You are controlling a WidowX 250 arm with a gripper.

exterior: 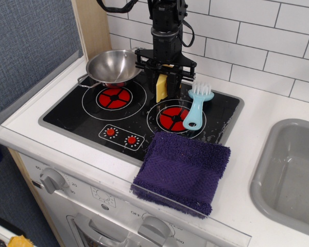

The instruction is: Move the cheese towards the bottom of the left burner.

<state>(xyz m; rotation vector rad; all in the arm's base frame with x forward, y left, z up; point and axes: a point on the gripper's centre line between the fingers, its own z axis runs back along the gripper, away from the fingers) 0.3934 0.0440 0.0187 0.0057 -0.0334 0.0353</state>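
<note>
Cheese (pixel 161 87) is pinched between the claw (pixel 164 82) fingers, upright at the cooktop's back, between both burners. A firm, level grip is wanted; the bowl (pixel 112 66) should be cleared, then cheese carried toward the left burner's (pixel 113 98) near edge.

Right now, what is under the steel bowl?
The steel bowl sits at the cooktop's back-left corner, overlapping the top of the left burner's rings. Whatever lies directly beneath it is hidden.
</note>
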